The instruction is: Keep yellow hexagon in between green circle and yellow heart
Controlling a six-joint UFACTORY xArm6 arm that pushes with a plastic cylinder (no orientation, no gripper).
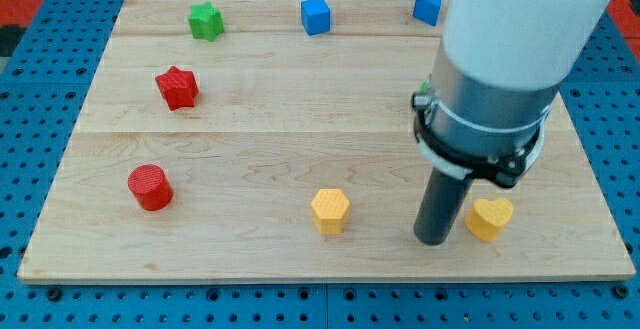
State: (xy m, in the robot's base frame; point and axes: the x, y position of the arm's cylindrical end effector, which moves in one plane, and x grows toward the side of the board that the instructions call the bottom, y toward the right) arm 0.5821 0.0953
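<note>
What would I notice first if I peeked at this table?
The big white and grey arm at the view's right, with my tip down on the board between the yellow hexagon and the yellow heart, close to the heart. Next, the red cylinder and red star at the view's left.

Board [300, 109] pale wood grain; hexagon [330, 210] and heart [489, 218] yellow; star [177, 87] and cylinder [150, 187] red; star [206, 21] green; cube and triangle blue; rod dark, my tip [435, 239].

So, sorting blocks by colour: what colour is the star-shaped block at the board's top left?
Green star-shaped block, clearest in the camera view.
</note>
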